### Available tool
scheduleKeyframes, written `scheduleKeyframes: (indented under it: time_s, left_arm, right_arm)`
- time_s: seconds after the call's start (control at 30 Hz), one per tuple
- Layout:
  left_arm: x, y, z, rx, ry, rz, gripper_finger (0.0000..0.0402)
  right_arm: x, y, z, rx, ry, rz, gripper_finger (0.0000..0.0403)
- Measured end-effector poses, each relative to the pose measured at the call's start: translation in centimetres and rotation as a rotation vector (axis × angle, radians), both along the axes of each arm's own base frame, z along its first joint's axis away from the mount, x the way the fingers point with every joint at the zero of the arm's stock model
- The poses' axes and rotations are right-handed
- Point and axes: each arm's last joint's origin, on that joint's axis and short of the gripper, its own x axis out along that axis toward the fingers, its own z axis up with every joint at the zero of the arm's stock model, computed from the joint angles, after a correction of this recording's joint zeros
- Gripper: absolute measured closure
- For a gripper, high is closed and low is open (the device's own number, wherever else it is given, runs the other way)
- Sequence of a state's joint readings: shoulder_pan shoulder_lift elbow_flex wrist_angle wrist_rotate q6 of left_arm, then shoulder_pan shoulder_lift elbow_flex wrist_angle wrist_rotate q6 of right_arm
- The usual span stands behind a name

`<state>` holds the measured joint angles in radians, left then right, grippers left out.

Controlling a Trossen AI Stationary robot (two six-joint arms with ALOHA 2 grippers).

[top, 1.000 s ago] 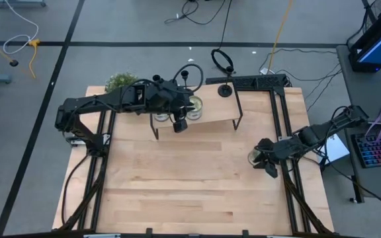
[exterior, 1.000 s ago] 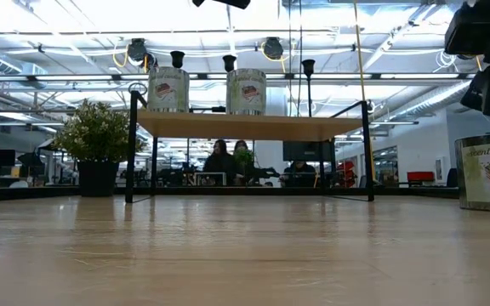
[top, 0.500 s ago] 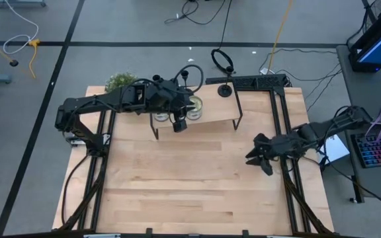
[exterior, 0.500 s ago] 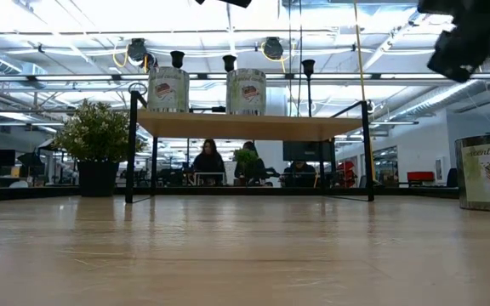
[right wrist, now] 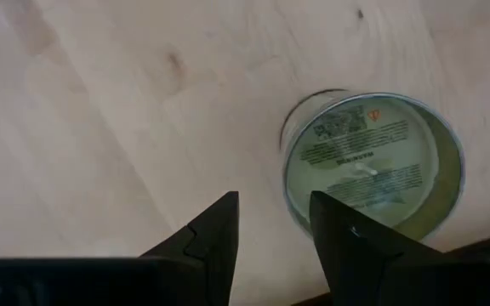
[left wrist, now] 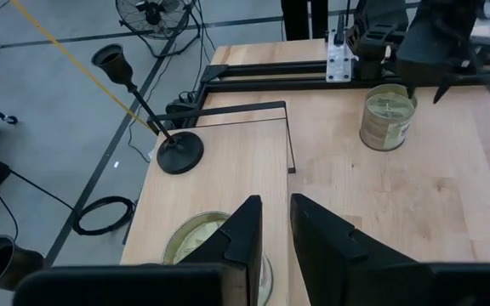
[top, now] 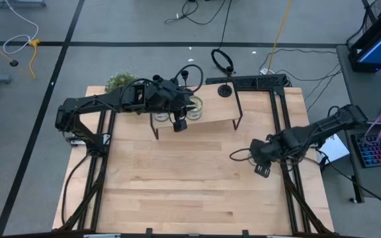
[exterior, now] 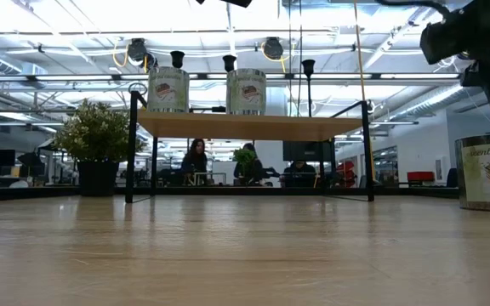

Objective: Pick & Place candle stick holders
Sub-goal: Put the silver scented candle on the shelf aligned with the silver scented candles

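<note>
Three black candle stick holders (exterior: 177, 59) (exterior: 229, 62) (exterior: 308, 72) stand on their disc bases on a small raised wooden shelf (top: 210, 116) at the table's far side. One holder (left wrist: 179, 153) also shows in the left wrist view, at the shelf's corner. My left gripper (top: 179, 124) (left wrist: 272, 212) hovers over the shelf's near edge, a little open and empty. My right gripper (top: 262, 165) (right wrist: 270, 204) is open and empty at the table's right. It points down over a candle tin (right wrist: 373, 161) that stands on the table.
Two candle tins (exterior: 168, 89) (exterior: 246, 91) stand on the shelf in front of the holders. A potted plant (top: 120, 81) stands at the far left corner. Black frame rails (top: 284, 125) run along the table's sides. Bare wood (top: 190, 178) fills the table's middle and near part. People (exterior: 196, 157) sit far behind.
My right gripper has tipped to point down and drifted a little toward the table's left edge, and now covers the candle tin in the high view. The tin has stayed in place.
</note>
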<state>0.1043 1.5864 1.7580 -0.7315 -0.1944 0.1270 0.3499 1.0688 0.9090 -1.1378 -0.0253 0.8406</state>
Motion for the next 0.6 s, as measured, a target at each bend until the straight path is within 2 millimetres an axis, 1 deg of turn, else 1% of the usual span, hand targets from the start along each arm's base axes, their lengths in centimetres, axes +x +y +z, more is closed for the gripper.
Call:
scheduleKeyframes:
  time_s: [0.13,0.33,0.4,0.5,0.6]
  left_arm:
    - [0.0,0.0,0.0,0.0,0.001,0.0,0.0332]
    - [-0.1,0.0,-0.1,-0.001,0.01,-0.001,0.0332]
    - [-0.1,0.0,-0.1,-0.001,0.018,-0.001,0.0332]
    - [-0.2,0.0,-0.3,0.004,0.045,0.006,0.0332]
    - [-0.6,0.1,-0.6,0.025,0.092,0.046,0.0332]
  right_arm:
    - [0.5,0.2,-0.7,-0.013,0.037,-0.007,0.0266]
    - [1.0,0.2,-1.2,-0.067,0.042,-0.021,0.0266]
    - [1.2,0.3,-1.3,-0.061,0.041,-0.037,0.0266]
    - [1.3,0.3,-1.4,-0.056,0.051,-0.097,0.0266]
    - [1.4,0.3,-1.7,-0.064,0.069,-0.093,0.0266]
